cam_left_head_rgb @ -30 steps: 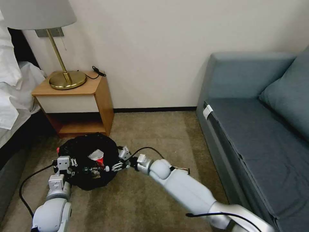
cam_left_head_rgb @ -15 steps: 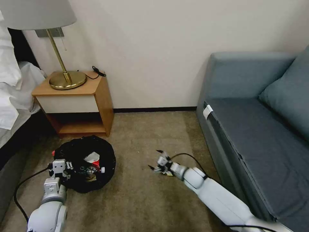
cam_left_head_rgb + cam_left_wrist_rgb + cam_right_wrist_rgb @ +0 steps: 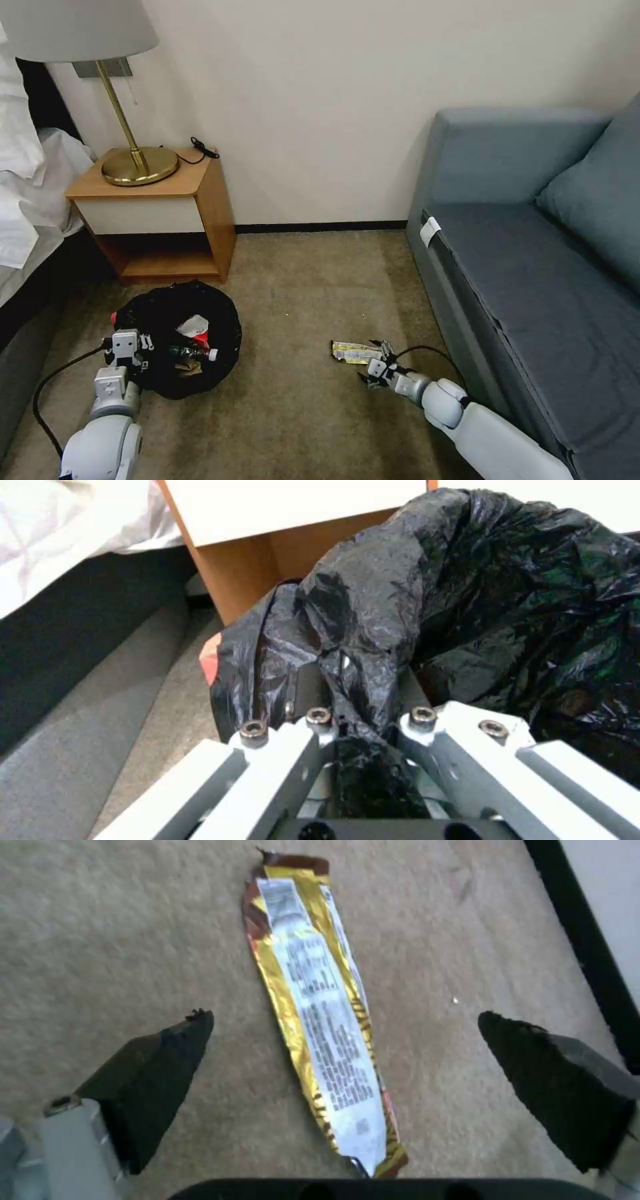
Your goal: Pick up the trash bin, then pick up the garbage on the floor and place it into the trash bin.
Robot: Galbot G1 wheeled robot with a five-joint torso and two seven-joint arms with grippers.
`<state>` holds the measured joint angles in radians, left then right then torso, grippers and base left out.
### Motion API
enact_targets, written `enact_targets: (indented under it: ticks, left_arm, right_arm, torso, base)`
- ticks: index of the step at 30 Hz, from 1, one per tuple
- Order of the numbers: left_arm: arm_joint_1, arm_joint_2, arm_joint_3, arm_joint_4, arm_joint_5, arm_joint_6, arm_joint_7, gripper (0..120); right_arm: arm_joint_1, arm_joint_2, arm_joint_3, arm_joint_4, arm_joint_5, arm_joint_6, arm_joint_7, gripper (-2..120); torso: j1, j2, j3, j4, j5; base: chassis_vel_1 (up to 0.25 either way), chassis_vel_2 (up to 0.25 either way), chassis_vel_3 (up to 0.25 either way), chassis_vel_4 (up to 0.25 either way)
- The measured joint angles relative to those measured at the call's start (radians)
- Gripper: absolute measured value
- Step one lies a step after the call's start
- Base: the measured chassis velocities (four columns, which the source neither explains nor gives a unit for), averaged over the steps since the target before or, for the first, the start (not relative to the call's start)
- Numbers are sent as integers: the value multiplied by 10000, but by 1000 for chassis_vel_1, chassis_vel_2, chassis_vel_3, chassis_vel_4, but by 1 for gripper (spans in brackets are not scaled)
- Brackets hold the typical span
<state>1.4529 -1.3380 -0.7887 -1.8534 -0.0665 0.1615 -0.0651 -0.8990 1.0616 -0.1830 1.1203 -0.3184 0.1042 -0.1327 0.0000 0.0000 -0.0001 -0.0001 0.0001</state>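
Down by the sofa, the right gripper has swung away from the trash bin and now hangs just over the last snack wrapper flat on the carpet, fingers spread wide either side, empty. One piece left! The left gripper stays clamped on the bin's black bag rim; inside sit the red-and-white wrapper, bottle and brown paper.
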Motion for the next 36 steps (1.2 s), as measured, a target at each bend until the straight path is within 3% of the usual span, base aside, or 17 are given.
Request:
enact_targets:
  ticks: [36]
  left_arm:
    - [-42, 152, -12, 525, -254, -262, 8, 4]
  right_arm:
    - [1077, 1360, -19, -2224, -249, 91, 170, 100]
  torso:
    - [0, 0, 1, 1, 0]
  base:
    - [0, 0, 0, 0]
